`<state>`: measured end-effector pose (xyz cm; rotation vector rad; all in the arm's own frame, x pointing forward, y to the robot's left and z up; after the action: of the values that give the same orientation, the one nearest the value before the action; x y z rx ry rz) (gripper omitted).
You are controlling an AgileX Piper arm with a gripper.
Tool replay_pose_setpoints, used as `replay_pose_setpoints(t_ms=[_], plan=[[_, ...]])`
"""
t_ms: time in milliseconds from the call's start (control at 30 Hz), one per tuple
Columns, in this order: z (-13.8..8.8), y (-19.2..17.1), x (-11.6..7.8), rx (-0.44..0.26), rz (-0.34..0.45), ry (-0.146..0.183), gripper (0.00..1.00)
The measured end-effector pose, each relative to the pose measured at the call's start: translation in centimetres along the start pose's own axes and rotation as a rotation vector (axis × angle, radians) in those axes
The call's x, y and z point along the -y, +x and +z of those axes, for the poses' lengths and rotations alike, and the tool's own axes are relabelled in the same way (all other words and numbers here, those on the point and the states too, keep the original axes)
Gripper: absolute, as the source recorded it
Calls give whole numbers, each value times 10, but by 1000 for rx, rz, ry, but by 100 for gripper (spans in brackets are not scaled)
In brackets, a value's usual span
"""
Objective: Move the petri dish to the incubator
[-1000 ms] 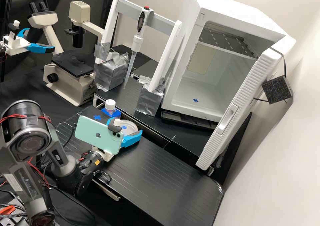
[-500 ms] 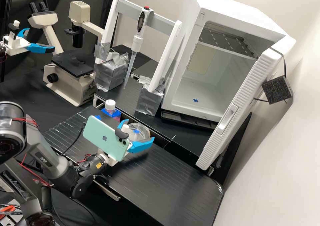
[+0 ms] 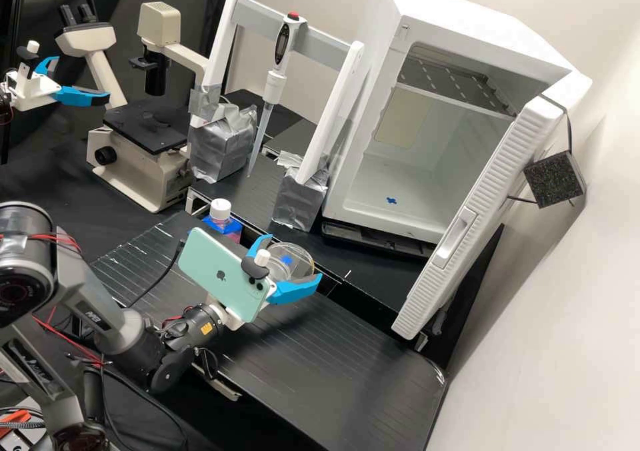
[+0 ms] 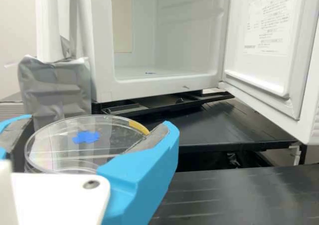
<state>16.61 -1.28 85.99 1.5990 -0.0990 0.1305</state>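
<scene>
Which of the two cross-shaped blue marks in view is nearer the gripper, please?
The blue mark on the petri dish, which the gripper holds; the other mark is on the floor of the open incubator.

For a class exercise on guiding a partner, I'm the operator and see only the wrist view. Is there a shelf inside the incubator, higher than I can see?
Observer: Yes, a slotted shelf in the upper part of the incubator.
Operator: I see the dish held in my gripper. What stands near it, towards the microscope?
Observer: A bottle with a white cap and pink liquid.
Operator: And what hangs above the bench, by the taped block I see?
Observer: A pipette, tip down, on the stand's crossbar.
</scene>
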Motion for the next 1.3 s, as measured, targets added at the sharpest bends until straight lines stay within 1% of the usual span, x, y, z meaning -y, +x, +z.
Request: replay_pose_setpoints(t_ms=[133, 233, 367, 433, 600, 733, 800, 1100, 1300], plan=[[-6, -7, 4, -21, -5, 18, 0], [-12, -9, 9, -58, -35, 9, 0], [-16, -9, 16, -86, -74, 14, 0], [-17, -8, 19, -91, -91, 1, 0], [-11, -4, 27, -67, -137, -29, 0], [-7, -2, 29, -46, -140, -34, 0], [-6, -2, 29, -41, -136, -47, 0], [-4, -2, 26, -24, -117, -46, 0], [2, -3, 23, 9, -100, -44, 0]])
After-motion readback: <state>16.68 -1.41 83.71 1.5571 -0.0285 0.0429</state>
